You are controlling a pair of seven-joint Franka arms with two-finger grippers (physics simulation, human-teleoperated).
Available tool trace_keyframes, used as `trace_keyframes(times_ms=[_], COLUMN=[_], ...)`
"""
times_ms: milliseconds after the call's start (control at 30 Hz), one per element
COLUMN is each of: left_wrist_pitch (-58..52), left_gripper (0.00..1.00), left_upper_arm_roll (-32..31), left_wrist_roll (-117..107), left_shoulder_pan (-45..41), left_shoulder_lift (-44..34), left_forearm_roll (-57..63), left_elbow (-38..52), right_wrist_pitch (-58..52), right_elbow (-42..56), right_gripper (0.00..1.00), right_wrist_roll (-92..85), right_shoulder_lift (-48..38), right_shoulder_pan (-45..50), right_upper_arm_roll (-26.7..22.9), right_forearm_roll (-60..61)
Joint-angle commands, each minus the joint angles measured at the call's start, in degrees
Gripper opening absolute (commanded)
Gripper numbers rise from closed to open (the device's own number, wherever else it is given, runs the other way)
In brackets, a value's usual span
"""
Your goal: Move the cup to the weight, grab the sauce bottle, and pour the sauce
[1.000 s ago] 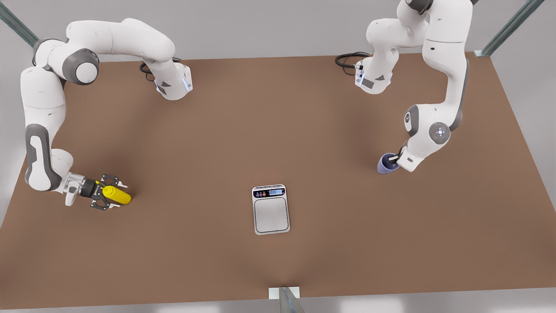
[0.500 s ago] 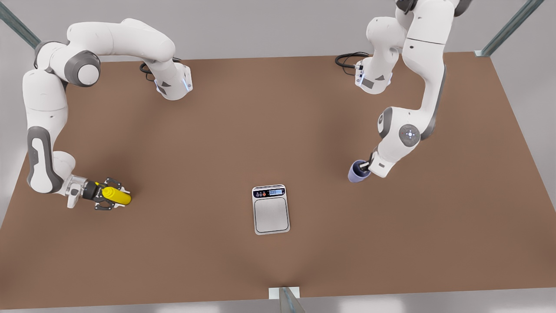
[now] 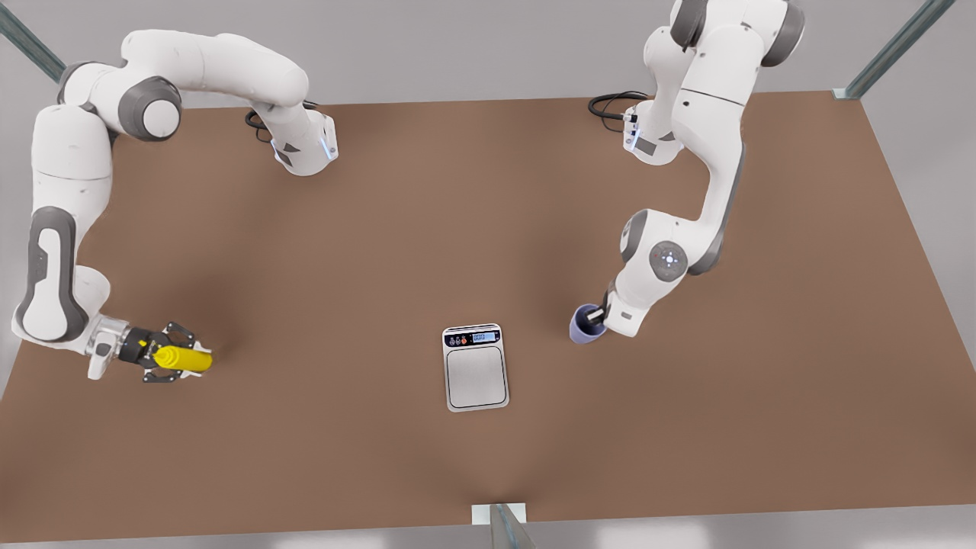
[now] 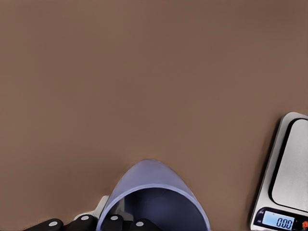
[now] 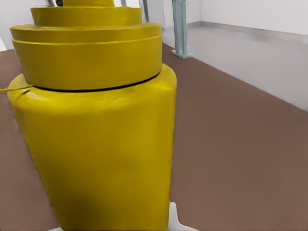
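Item: my left gripper [image 3: 602, 320], pinching the rim of the cup [image 3: 585, 325], carried above the brown table [image 3: 488, 229] near the weight [image 3: 476, 367], on the front view's right of it.
Item: my right gripper [image 3: 164, 357], clamped on the sauce bottle [image 3: 183, 358], at the front view's left edge of the table.

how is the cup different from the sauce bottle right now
The cup is lavender-blue and open-topped with a dark inside; the sauce bottle is bright yellow and closed by a stepped cap. The cup, in the left gripper, sits close to the weight; the bottle, in the right gripper, is far off at the front view's left. Both are small and gripped.
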Motion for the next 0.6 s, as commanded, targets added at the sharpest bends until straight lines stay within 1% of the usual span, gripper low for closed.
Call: trace_keyframes(times_ms=[0,67,167,267,333,367,467,500,567], left_wrist_pitch=[0.05,0.05,-0.04,-0.04,-0.30,-0.39,-2.06,-2.15,-3.82], left_gripper=[0.21,0.21,0.21,0.21,0.21,0.21,0.21,0.21,0.21], left_upper_arm_roll=[-0.01,-0.01,-0.01,-0.01,0.07,0.07,0.07,0.07,0.16], left_wrist_roll=[-0.45,-3.36,-6.17,-9.51,-11.27,-12.06,-17.16,-17.95,-22.08], left_shoulder_pan=[-0.26,-1.22,-2.37,-3.86,-5.09,-5.44,-7.64,-7.82,-10.19], left_shoulder_lift=[0.32,2.08,3.93,6.56,7.97,8.59,12.37,12.72,16.41], left_forearm_roll=[-3.72,-3.72,-3.72,-3.63,-3.63,-3.63,-2.93,-2.93,-2.76], left_elbow=[0.46,3.27,6.34,10.39,12.59,13.47,20.06,20.76,27.18], right_wrist_pitch=[0.33,4.20,10.96,13.78,17.20,20.45,30.04,33.90,42.43], right_elbow=[-0.09,-0.36,-0.36,-0.36,-0.71,-2.81,-9.76,-12.83,-18.02], right_gripper=[0.54,0.54,0.54,0.54,0.54,0.54,0.54,0.54,0.54], right_wrist_roll=[1.21,7.10,18.35,22.13,26.79,31.00,42.87,48.06,57.99], right_shoulder_lift=[-0.73,-3.54,-7.68,-8.91,-10.31,-12.15,-17.61,-18.75,-21.91], right_shoulder_pan=[0.66,4.53,10.41,13.23,14.28,14.46,14.37,13.32,13.14], right_upper_arm_roll=[-0.06,-0.24,-0.33,-0.33,0.11,0.64,5.21,7.93,11.01], right_forearm_roll=[0.01,-1.04,-6.67,-7.72,-12.29,-16.50,-32.06,-39.01,-51.66])
